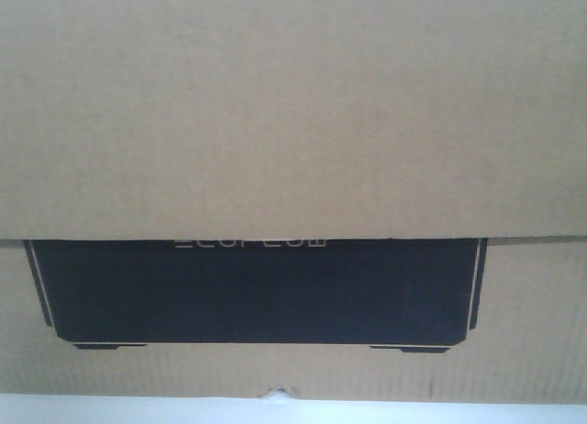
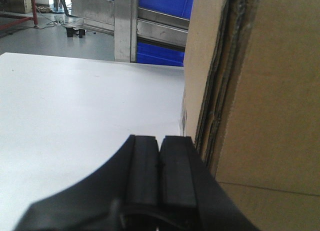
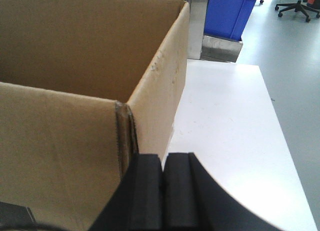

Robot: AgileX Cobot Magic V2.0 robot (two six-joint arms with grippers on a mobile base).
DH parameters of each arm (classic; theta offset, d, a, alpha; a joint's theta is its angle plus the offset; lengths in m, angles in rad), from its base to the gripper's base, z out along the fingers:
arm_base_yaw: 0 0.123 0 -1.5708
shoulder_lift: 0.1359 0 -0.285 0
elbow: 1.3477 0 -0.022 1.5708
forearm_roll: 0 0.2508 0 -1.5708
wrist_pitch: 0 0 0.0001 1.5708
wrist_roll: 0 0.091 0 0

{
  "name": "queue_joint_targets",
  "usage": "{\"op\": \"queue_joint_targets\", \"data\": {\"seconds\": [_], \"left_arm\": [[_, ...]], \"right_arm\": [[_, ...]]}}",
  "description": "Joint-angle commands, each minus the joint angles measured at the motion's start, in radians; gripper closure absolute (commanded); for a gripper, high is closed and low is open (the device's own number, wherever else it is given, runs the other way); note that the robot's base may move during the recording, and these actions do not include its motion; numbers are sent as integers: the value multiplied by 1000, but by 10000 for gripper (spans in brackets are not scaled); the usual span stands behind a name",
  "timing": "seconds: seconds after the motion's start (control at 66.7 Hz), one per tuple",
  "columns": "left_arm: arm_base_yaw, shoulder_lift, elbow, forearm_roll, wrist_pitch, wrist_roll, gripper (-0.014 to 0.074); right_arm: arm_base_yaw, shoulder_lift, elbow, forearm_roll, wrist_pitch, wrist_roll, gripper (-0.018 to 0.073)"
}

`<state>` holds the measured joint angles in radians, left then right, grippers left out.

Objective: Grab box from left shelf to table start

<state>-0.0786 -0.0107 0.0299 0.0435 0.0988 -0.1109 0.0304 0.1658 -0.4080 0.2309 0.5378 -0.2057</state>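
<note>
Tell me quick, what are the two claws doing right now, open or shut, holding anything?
Left gripper: shut, nothing between its fingers, beside the box.
Right gripper: shut, nothing between its fingers, at the box's other side, over the table.

The box [image 1: 293, 112] was matt, ribbed corrugated cardboard; beside it the table [image 2: 75, 111] was smooth white, the shelf [image 2: 125, 21] brushed metal.

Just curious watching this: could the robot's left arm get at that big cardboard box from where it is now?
Probably yes. The left end effector, shut, sits right beside the box over the bare white table, with nothing between them.
</note>
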Motion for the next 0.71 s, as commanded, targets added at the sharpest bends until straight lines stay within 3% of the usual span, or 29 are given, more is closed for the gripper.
{"op": "queue_joint_targets", "data": {"seconds": [0.0,0.495,0.69], "left_arm": [[0,-17,-3,-5,-99,1,689],[0,-17,-3,-5,-99,1,689],[0,-17,-3,-5,-99,1,689]], "right_arm": [[-2,13,-29,0,-82,-4,503],[-2,13,-29,-7,-83,-4,503],[-7,4,31,-38,-149,-3,503]]}}
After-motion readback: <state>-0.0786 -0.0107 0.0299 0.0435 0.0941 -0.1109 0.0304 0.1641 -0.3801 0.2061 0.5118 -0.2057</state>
